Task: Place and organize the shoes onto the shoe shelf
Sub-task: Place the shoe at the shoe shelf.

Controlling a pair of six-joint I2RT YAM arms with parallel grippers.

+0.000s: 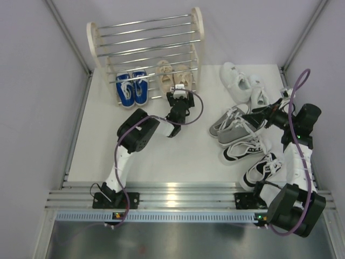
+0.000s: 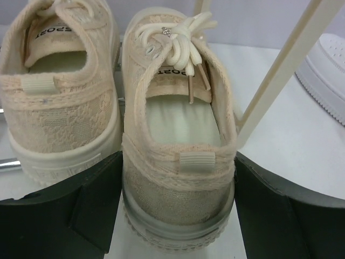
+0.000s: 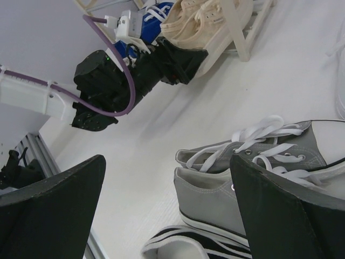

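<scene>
left gripper point(image 2: 178, 183) pinching the heel of the right beige shoe point(image 2: 178, 108), toe pointing far into the shoe shelf point(image 1: 92, 43); right gripper point(image 3: 170, 183) just spread wide

Reading "SPORT" in dark capitals, right way up, on the tongue label point(image 2: 54, 31) of the left-hand beige sneaker point(image 2: 59, 102) in the left wrist view. Reading the same word, again right way up, on the tongue label of the right-hand beige sneaker point(image 2: 178, 145), with the white laces partly covering its letters.
</scene>
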